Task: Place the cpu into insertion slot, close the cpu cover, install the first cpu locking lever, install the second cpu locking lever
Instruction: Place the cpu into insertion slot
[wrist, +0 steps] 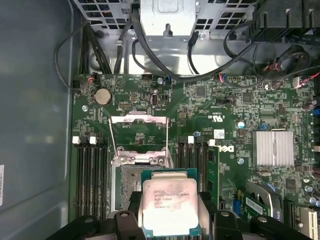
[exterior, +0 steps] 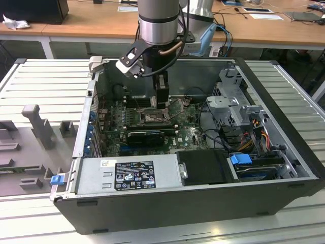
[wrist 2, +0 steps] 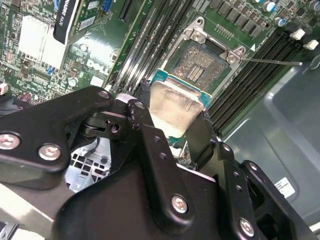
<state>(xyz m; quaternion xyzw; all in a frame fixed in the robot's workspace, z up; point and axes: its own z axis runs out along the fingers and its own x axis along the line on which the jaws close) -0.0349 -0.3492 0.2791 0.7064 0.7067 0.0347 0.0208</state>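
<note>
The arm comes down from the upper middle of the exterior view into an open computer case [exterior: 284, 168] that lies on its side on a ribbed grey table [exterior: 45, 81]. Its end effector [exterior: 161, 97] hangs just above the green motherboard [exterior: 185, 133], over the insertion slot [exterior: 152, 117].

In both wrist views the end effector [wrist 2: 176, 131] is clenched on the cpu [wrist 2: 175, 111] — one black finger [wrist 2: 144, 111] presses on each of two opposite edges, and the chip's pale silvery face is turned towards the cameras. In the first wrist view the cpu [wrist: 170, 205], held in the end effector [wrist: 172, 227], overlaps part of the insertion slot [wrist: 128, 186] but is not seated in it. In the second wrist view the slot's pin field [wrist 2: 200, 62] lies bare just beyond the chip.

The cpu cover [wrist: 139, 120] stands swung open on the far side of the slot, its central cut-out showing the board behind it. A thin wire locking lever [wrist 2: 272, 61] sticks out free from one corner of the slot. Long black memory slots [wrist: 90, 175] run along both sides of the socket.

In the exterior view a black expansion card [exterior: 147, 136] lies just below the slot, and the grey power supply [exterior: 129, 174] fills the case's lower edge. A metal drive cage [exterior: 233, 101] sits towards the exterior view's right.
</note>
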